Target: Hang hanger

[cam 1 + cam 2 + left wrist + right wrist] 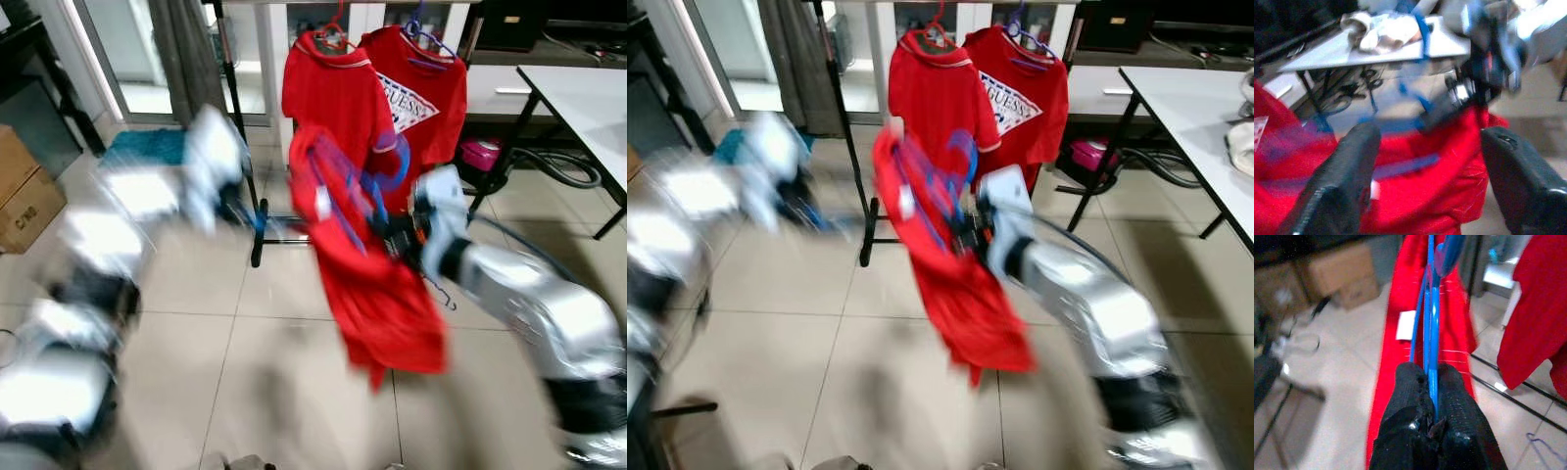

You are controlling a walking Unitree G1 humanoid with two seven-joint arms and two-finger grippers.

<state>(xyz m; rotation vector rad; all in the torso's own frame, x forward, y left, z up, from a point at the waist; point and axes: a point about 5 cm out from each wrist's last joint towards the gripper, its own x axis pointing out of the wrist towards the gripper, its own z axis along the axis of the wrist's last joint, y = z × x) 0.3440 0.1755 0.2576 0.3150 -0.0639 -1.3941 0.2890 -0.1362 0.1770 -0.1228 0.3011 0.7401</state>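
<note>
My right gripper (1433, 382) is shut on a blue hanger (1431, 318) that carries a red shirt (372, 274). The shirt hangs from the hanger in front of the black clothes rack (240, 117), below the two red shirts (338, 88) that hang on it, one of them with a white logo (407, 98). My left arm (196, 166) is raised at the left, blurred. Its gripper (1432, 147) is open, its fingers (1347, 166) apart, with the red shirt (1425, 191) and the blue hanger (1400, 166) beyond them.
A white table (588, 93) on black legs stands at the right, with cables and a pink box (480, 152) under it. Cardboard boxes (24, 191) stand at the left. A loose hanger (446, 294) lies on the tiled floor. The frames are blurred.
</note>
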